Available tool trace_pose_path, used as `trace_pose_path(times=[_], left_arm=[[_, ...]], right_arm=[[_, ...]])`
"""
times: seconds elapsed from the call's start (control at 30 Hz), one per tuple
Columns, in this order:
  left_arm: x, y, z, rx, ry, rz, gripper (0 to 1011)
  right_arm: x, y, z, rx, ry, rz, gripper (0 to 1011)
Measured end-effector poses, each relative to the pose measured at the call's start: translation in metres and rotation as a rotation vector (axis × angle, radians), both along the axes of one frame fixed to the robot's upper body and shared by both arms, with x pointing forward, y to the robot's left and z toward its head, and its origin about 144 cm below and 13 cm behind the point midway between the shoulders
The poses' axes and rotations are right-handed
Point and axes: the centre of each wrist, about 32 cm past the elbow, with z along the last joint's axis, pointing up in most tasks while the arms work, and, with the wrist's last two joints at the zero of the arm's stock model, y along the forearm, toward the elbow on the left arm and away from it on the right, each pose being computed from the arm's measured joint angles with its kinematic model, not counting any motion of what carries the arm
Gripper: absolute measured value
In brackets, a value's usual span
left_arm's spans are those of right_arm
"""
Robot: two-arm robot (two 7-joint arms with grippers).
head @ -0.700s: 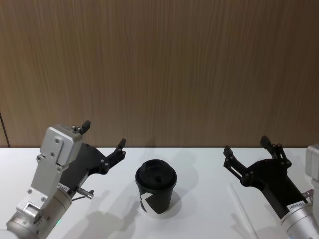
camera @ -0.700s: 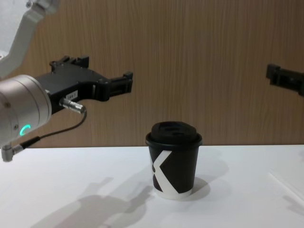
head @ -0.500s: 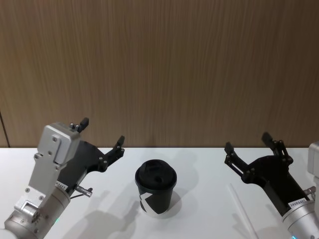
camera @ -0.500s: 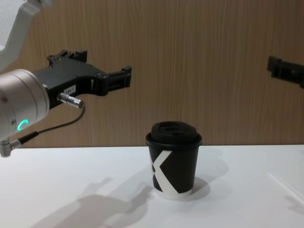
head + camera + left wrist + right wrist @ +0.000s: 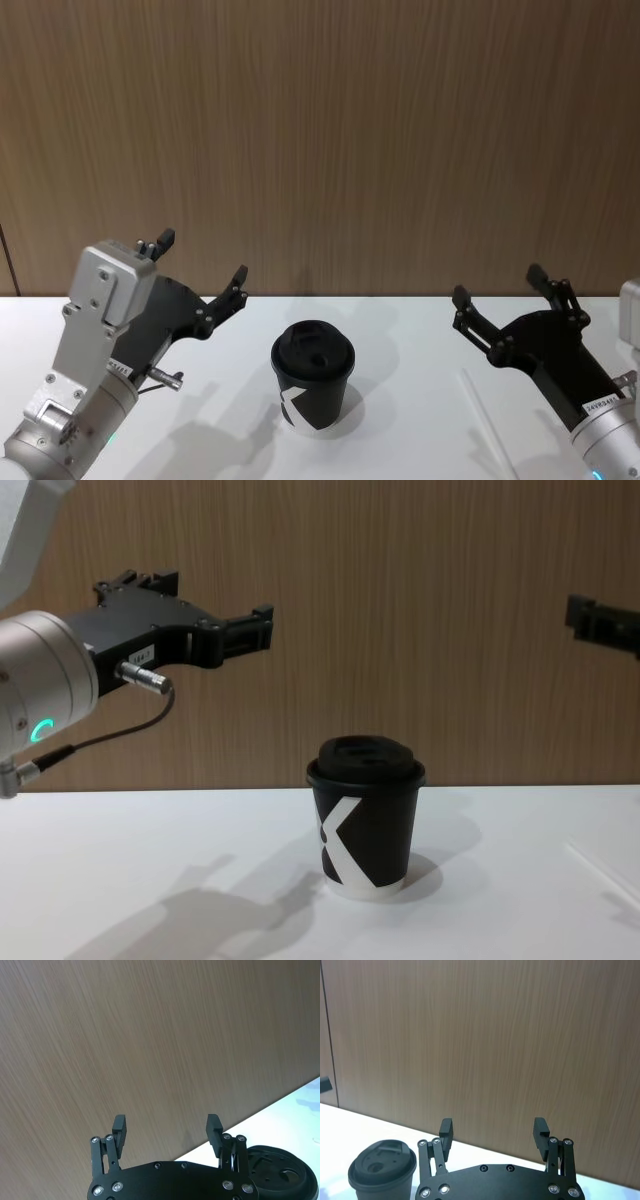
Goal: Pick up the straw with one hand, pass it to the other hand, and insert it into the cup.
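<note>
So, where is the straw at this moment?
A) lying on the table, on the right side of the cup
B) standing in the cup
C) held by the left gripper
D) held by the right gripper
A: the straw lies flat on the table right of the cup; the left gripper and right gripper are open and empty.

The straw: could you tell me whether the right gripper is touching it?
Apart. The right gripper is open, and the chest view shows it high in the air with the straw flat on the table below.

Bright light, probably overhead; soft shadows (image 5: 235,905)
</note>
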Motion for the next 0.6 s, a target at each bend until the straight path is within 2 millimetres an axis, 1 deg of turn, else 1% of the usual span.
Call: trace_pose_path(times=[0.37,0.6], left_arm=[[0.000,0.000,0.001,0.000,-0.004,0.001,1002],[0.000,0.001,0.001,0.000,-0.005,0.002,1002]], right_arm=[[0.005,-0.008,0.009,-0.013,0.113,0.010,1001],[0.013,-0.015,0.018,-0.016,0.218,0.007,1001]])
